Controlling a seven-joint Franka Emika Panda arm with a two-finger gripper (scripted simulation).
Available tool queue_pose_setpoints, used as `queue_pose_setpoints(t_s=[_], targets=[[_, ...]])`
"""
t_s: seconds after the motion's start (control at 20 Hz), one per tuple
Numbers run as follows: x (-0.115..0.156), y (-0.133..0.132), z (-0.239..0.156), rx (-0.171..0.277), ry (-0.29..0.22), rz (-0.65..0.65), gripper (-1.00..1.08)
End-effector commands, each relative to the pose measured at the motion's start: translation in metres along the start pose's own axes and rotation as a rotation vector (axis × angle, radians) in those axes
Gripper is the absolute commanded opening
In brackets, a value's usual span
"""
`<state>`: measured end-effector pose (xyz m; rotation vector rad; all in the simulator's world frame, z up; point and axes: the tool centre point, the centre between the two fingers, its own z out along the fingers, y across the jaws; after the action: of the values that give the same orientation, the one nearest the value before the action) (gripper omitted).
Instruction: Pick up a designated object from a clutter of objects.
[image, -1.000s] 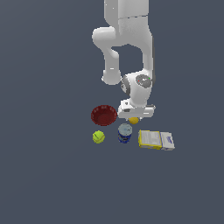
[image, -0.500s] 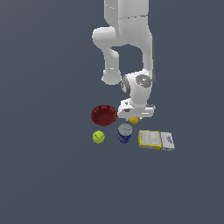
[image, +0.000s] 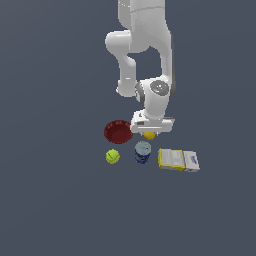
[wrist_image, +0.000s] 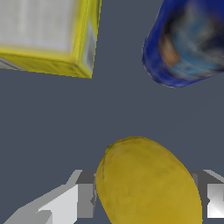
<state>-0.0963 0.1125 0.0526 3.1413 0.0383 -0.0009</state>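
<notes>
The orange-yellow lemon (image: 149, 135) is held off the grey floor, to the right of the dark red bowl (image: 118, 131) and behind the blue can (image: 142, 152). The hand mostly hides it in the exterior view. My gripper (image: 150, 133) has lifted it. In the wrist view the lemon (wrist_image: 148, 183) fills the space between the two grey fingers (wrist_image: 85, 201), and both pads touch its sides. The gripper (wrist_image: 146, 203) is shut on the lemon, which is now off the floor.
A greenish-yellow tennis ball (image: 112, 156) lies to the exterior view's left of the can. A yellow-and-white box (image: 178, 160) lies to the can's right. The wrist view shows the box (wrist_image: 48, 35) and the can (wrist_image: 188, 43) close beyond the lemon.
</notes>
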Motion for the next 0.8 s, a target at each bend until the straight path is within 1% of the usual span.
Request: queue_pose_setpoints(t_s=[0.0,0.3,0.75], targets=[[0.002,0.011,-0.012,0.0,0.001,0.001,-1.0],[0.007,0.047,-0.052,0.002,0.001,0.0,-1.0],[0.017,0.119,-0.13,0.005,0.001,0.0,-1.0]])
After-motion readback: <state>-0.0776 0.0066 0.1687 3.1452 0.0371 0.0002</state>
